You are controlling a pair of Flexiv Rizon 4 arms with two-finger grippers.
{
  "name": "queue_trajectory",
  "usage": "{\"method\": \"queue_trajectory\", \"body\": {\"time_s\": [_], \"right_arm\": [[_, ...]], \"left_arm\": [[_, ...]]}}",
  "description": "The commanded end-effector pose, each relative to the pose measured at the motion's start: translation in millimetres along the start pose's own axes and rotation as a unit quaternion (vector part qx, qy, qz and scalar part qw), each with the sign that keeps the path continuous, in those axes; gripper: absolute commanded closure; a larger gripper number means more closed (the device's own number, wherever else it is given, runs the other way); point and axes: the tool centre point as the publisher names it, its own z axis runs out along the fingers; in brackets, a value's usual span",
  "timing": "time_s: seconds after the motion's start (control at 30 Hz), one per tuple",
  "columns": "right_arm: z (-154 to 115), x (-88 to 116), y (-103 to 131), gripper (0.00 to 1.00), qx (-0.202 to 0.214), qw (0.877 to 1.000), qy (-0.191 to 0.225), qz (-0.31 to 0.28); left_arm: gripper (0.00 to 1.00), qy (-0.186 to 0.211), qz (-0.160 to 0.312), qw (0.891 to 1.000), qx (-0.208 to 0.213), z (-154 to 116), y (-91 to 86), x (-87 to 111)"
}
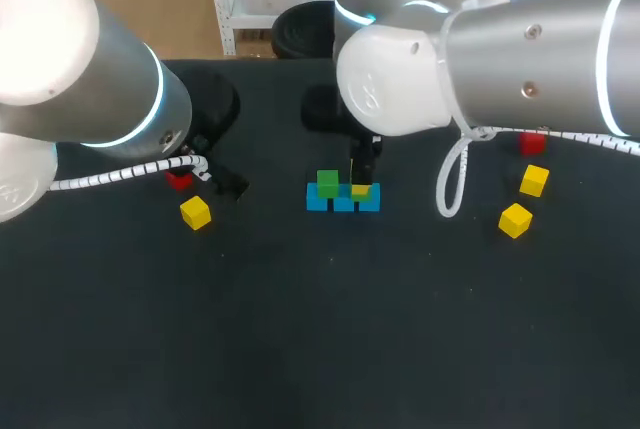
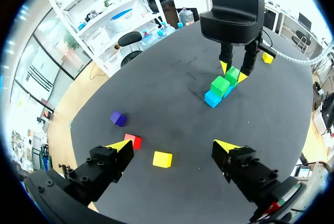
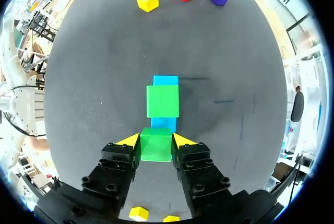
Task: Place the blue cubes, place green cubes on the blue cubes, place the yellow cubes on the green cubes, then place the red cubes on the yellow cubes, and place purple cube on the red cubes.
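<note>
**Desk:** What sits at the centre of the frame?

**Photographer:** A short row of blue cubes (image 1: 343, 203). One green cube (image 1: 327, 183) rests on its left end, and a second green cube (image 3: 156, 149) is over its right end.

**Desk:** And the arms?

**Photographer:** The right gripper (image 3: 156, 140) comes down from the upper right, fingers clamped on that second green cube. The left gripper (image 2: 174, 148) hangs at the left, fingers spread wide and holding nothing, with a yellow cube (image 2: 162, 159) ahead of them.

Silver-white arms (image 1: 70, 59) (image 1: 530, 49), cyan rings (image 1: 158, 99), white coiled cables (image 1: 120, 177), black yellow-tipped end effectors (image 2: 175, 148) (image 3: 156, 141).
</note>
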Motion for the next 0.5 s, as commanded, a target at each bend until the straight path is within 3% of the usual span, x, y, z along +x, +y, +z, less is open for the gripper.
{"method": "queue_trajectory", "body": {"time_s": [0.03,0.5], "right_arm": [[-1.0,2.4,2.4,1.0,0.005,1.0,-0.003,0.001],[1.2,2.4,0.1,1.0,0.004,1.0,-0.007,0.002]], "left_arm": [[0.0,-0.001,0.0,1.0,0.001,0.1,0.6,0.5],[0.0,-0.001,0.0,1.0,0.001,0.1,0.6,0.5]]}}
